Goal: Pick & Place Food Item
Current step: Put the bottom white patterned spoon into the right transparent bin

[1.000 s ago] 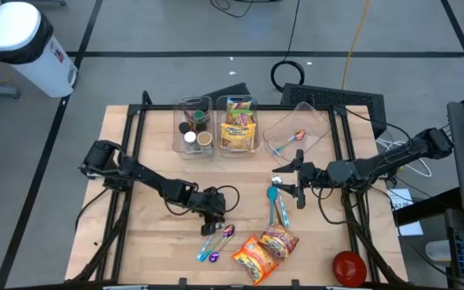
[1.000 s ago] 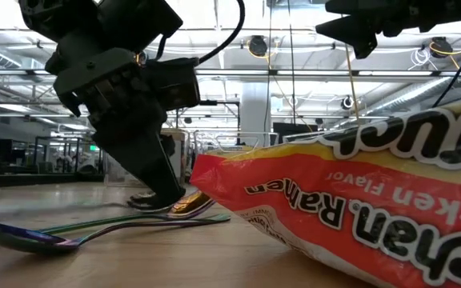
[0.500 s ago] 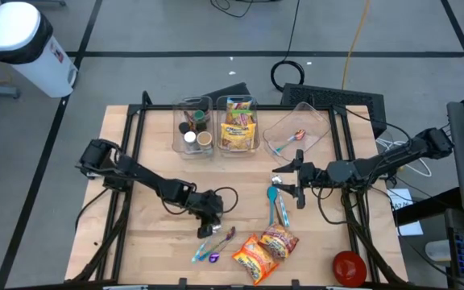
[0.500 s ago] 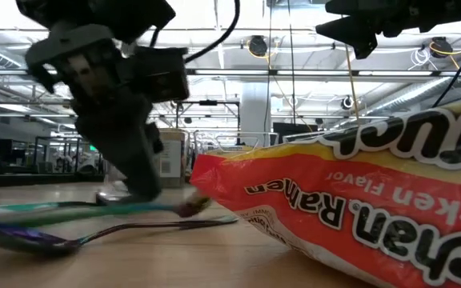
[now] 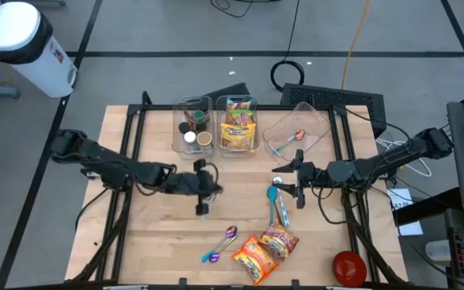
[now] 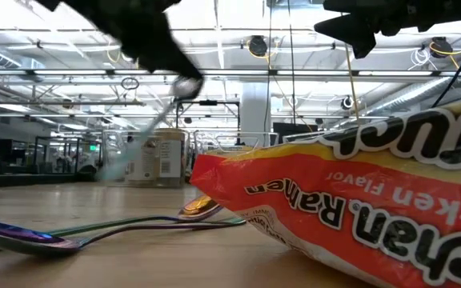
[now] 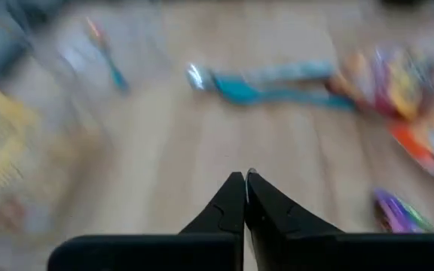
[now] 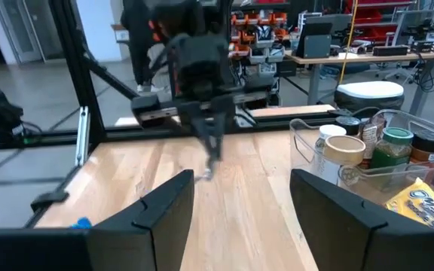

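Spoon (image 5: pixel 202 209) hangs slanted, handle down, pinched in left hand (image 5: pixel 203 196) above table (image 5: pixel 151 234); right hand (image 5: pixel 284 184) spread.

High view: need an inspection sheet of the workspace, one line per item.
Surface: wooden table, nothing spilled.
Job's things: ramen packets flat at the near edge; snack bin at the far edge.
Clutter: purple spoon and teal utensils loose on the table; cup bin; tilted utensil bin; red object at the near right corner.
Grippers: left pincer shut, apparently on a thin spoon, above the table centre; right pincer open, empty, above the teal utensils.
Cables: black coil and yellow cable on the floor.
Surroundings: white bin on the floor at far left.
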`<state>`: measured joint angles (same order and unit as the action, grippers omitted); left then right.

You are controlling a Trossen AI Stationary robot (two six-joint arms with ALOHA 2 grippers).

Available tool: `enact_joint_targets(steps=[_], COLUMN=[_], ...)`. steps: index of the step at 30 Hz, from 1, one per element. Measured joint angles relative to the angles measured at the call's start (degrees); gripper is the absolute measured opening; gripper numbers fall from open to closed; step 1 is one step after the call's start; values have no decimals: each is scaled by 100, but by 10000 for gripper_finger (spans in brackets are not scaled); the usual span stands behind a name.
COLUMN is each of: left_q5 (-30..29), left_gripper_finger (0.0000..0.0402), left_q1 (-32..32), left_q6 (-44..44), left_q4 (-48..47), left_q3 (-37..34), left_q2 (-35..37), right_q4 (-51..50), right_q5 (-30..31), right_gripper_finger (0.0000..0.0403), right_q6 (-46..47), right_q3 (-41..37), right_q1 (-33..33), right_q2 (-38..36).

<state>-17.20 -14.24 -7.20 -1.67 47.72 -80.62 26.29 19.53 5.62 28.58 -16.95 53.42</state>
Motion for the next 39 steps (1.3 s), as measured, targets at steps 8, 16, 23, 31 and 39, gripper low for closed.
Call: enact_joint_targets(steps=[8, 16, 23, 31, 39], left_q5=[53, 328, 421, 424, 473], left_gripper_finger=[3, 4, 4, 7, 11], left_q1=[451, 570, 603, 721, 710], left_q6=[1416, 2221, 2356, 2190, 2168], left_q4=[1228, 1205, 1230, 1154, 1143], left_q3=[366, 1138, 1390, 1388, 1388], left_q2=[-125, -605, -938, -1018, -1016], right_q4=[1222, 2512, 3221, 3064, 3015], right_q5=[30, 148, -884, -907, -881], right_gripper_finger=[212, 212, 212, 196, 48], right_q6=[-90, 211, 690, 483, 388], right_q3=[2, 2, 136, 575, 575], right_q1=[26, 455, 793, 800, 804], right_q2=[853, 2079, 2780, 3255, 3214])
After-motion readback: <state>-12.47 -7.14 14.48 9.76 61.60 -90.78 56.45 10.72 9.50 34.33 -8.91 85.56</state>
